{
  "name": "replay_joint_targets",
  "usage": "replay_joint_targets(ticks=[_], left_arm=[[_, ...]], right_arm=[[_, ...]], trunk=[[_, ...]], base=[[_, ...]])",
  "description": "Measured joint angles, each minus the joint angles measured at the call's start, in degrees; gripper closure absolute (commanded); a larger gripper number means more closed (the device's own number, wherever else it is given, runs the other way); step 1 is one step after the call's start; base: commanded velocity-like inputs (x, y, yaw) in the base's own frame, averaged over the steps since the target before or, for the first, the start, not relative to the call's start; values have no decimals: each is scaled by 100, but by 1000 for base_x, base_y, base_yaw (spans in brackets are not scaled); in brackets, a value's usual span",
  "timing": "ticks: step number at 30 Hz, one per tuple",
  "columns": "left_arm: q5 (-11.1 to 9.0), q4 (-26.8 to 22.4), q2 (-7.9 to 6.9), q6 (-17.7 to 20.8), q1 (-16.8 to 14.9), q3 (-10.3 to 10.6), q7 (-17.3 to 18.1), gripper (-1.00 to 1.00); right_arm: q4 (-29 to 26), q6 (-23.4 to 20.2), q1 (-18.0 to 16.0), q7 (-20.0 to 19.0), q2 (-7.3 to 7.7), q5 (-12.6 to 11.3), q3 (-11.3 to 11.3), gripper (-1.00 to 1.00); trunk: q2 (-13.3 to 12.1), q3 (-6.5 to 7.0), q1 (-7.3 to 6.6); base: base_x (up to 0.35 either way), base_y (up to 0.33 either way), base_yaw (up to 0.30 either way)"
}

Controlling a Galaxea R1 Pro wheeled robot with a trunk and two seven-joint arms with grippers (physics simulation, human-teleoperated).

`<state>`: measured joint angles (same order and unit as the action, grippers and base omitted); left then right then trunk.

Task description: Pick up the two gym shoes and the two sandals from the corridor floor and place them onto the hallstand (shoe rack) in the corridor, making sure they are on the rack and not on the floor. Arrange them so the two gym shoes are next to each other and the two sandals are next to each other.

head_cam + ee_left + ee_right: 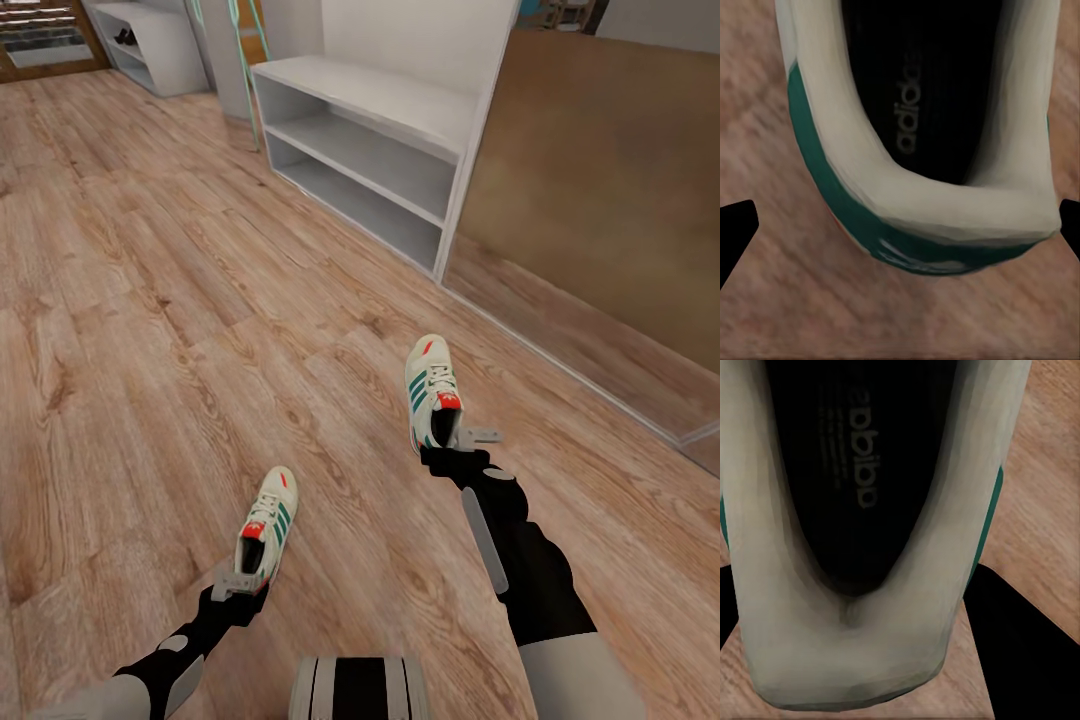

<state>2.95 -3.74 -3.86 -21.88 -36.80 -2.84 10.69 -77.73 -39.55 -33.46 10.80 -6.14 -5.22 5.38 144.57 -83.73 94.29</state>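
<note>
Two cream-white gym shoes with green stripes lie on the wood-plank corridor floor (150,330), toes pointing away from me. At the heel of the left gym shoe (268,528) is my left gripper (238,582); its dark fingertips (736,229) stand wide on either side of the heel (937,217), with a gap on one side, so it is open. My right gripper (452,442) holds the heel of the right gym shoe (431,390); up close its fingers (1027,652) press against the heel (847,660). The hallstand (380,95) stands ahead. The sandals are on the white bench at the far back left.
The hallstand's two open shelf levels (365,150) face the corridor. A brown reflective panel (600,200) runs along the right wall behind the right shoe. A smaller white bench (150,45) stands at the far back left. Open floor lies between the shoes and the hallstand.
</note>
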Motion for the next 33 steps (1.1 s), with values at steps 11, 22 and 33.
replay_joint_targets(ticks=[11, 22, 33], left_arm=[[0, -1, 0, 0, 0, 0, 0, -100], [0, -4, 0, 0, 0, 0, 0, -100], [0, -9, 0, 0, 0, 0, 0, -100]], right_arm=[[0, 0, 0, 0, -1, 0, 0, 100], [0, 2, 0, 0, 0, 0, 0, 100], [0, 0, 0, 0, 0, -1, 0, 100]], trunk=[[0, -15, 0], [0, -15, 0], [0, -15, -2]], base=[[0, 0, 0], [19, 0, 0], [71, 0, 0]])
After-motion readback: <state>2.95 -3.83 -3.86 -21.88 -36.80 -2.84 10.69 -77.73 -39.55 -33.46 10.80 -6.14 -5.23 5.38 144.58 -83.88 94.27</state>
